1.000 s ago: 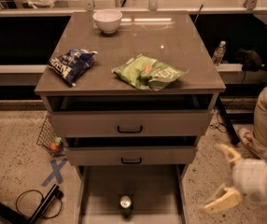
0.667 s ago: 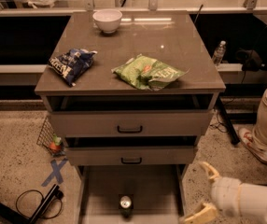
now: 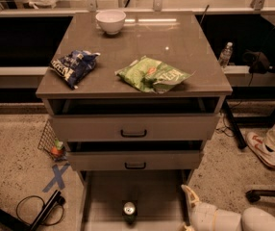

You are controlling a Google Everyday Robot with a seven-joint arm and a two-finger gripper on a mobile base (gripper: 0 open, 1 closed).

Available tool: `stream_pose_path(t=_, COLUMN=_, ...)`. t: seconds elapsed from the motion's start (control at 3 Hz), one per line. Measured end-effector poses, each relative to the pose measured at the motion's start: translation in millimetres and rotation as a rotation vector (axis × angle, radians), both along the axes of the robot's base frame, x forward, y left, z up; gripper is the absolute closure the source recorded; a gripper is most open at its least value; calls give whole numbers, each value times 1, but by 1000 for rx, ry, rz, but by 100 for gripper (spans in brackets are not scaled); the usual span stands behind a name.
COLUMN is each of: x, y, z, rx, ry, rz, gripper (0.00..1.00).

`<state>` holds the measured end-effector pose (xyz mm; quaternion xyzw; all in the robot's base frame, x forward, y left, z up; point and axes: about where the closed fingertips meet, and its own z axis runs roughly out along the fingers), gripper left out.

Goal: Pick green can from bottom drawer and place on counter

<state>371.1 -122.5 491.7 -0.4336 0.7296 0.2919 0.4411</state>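
Observation:
The green can stands upright on the floor of the open bottom drawer, near its front, silver top showing. My gripper is at the bottom right of the camera view, just right of the drawer's right wall and level with the can. Its pale fingers are spread apart and hold nothing. The lower finger is mostly cut off by the frame edge. The counter is the glossy grey-brown top of the cabinet above.
On the counter lie a white bowl, a blue chip bag and a green chip bag. Two upper drawers with black handles stand slightly open. A person's shoe is at right, a wire basket and cable at left.
My gripper has moved left and down, from right of the cabinet to the bottom drawer's right wall. The can and counter items have not moved.

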Motion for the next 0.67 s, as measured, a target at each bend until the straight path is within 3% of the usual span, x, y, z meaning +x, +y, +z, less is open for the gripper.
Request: stream_pose_path(t=0.67, x=-6, y=10, z=-16, rx=39, ry=20, rz=5, gripper=0)
